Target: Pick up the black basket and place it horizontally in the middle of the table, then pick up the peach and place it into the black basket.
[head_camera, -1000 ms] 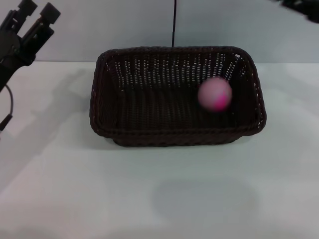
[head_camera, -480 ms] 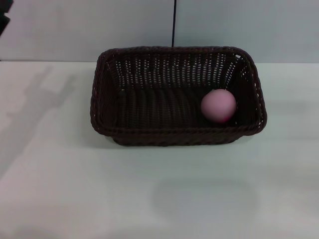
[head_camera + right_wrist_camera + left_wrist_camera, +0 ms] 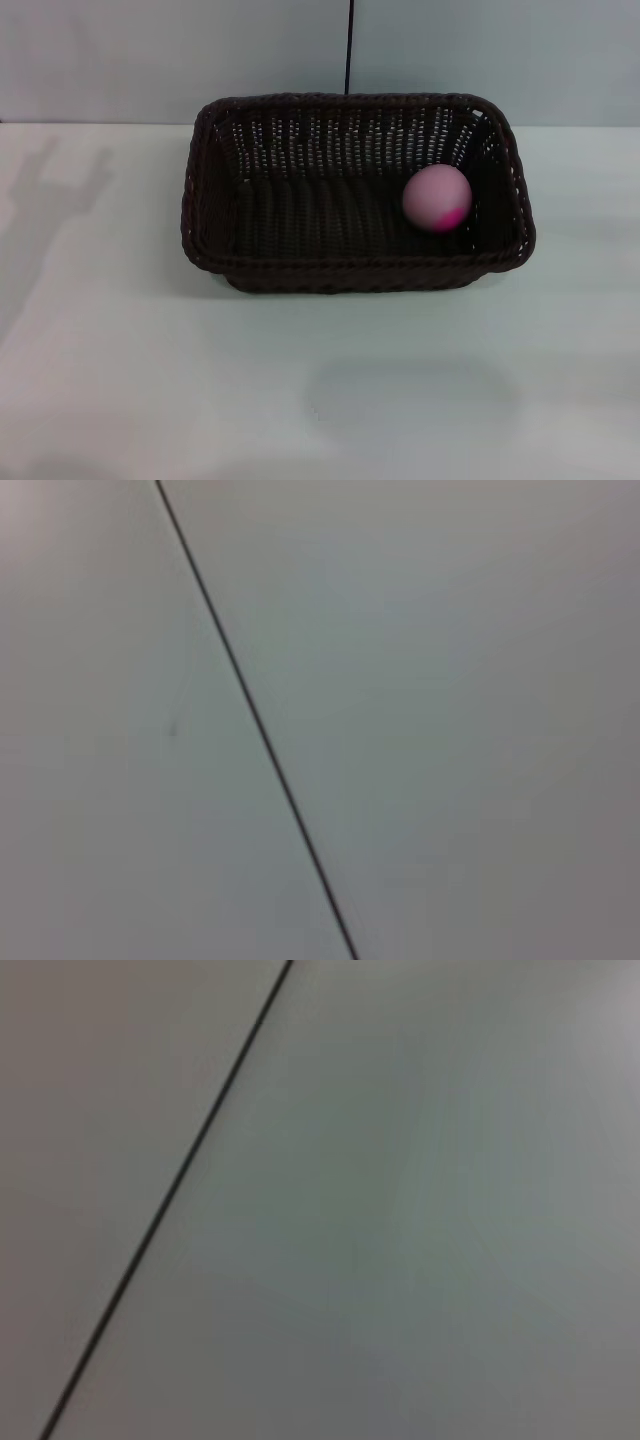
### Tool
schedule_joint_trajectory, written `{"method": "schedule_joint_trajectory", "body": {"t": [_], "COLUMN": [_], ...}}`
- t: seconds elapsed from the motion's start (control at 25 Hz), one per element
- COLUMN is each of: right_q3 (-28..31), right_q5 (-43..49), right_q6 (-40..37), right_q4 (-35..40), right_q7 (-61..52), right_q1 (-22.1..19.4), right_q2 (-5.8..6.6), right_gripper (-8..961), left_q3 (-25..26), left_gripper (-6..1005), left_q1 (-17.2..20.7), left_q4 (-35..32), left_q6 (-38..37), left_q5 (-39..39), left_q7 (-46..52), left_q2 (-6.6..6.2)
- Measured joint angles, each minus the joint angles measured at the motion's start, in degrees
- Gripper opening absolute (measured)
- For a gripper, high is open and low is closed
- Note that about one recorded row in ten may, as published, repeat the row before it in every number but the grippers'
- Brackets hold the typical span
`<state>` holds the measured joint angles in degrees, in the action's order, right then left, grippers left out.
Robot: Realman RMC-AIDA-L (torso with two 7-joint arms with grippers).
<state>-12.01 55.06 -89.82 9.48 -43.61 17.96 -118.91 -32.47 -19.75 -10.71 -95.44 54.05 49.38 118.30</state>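
Observation:
The black basket (image 3: 300, 262) lies lengthwise across the middle of the white table (image 3: 300, 400) in the head view, its open side up. The peach (image 3: 437, 197) rests inside it near its right end, with its magenta patch at its lower right. Neither gripper shows in the head view. Only a shadow of an arm falls on the table at the far left. Both wrist views show a plain grey surface with a thin dark line and none of the task's things.
A grey wall (image 3: 480, 50) with a thin dark vertical seam (image 3: 349, 45) stands behind the table's far edge. The same kind of dark line crosses the left wrist view (image 3: 170, 1190) and the right wrist view (image 3: 255, 720).
The left gripper has left the head view at the upper left. The peach has come to rest in the basket's right end and turned, showing its magenta patch again.

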Motion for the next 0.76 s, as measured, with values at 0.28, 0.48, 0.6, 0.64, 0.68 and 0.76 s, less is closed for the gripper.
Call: {"method": "schedule_joint_trajectory", "body": {"t": [0.28,0.48,0.6,0.64,0.68,0.76], "right_q3": [1.6,1.6,1.8,2.0,2.7,3.7], "right_q5": [0.0,0.0,-0.3,-0.5,-0.6,-0.7], "right_q6": [0.8,1.3,1.3,1.3,1.4,1.7], "right_q4": [-0.6,-1.1,-1.3,-1.3,-1.7,-2.1], "right_q7": [1.0,1.1,1.1,1.1,1.1,1.1], "right_q1": [0.7,0.9,1.0,1.0,1.0,1.0], "right_q2": [0.0,-0.01,0.0,-0.01,0.0,0.0], "right_gripper": [548,548,548,548,548,548], "left_q3": [1.1,1.5,1.7,1.7,1.7,1.6], "left_gripper": [840,840,840,840,840,840], "left_q1": [0.0,-0.1,-0.1,-0.1,-0.1,-0.1], "left_q4": [0.9,1.0,1.0,1.0,1.0,1.0], "left_q6": [0.0,0.1,0.1,0.1,0.0,-0.1], "left_q5": [0.0,0.0,0.0,0.0,0.0,0.0], "left_q7": [-0.4,-0.4,-0.4,-0.4,-0.4,-0.4], "left_q2": [0.01,-0.08,-0.09,-0.1,-0.09,-0.08]}}
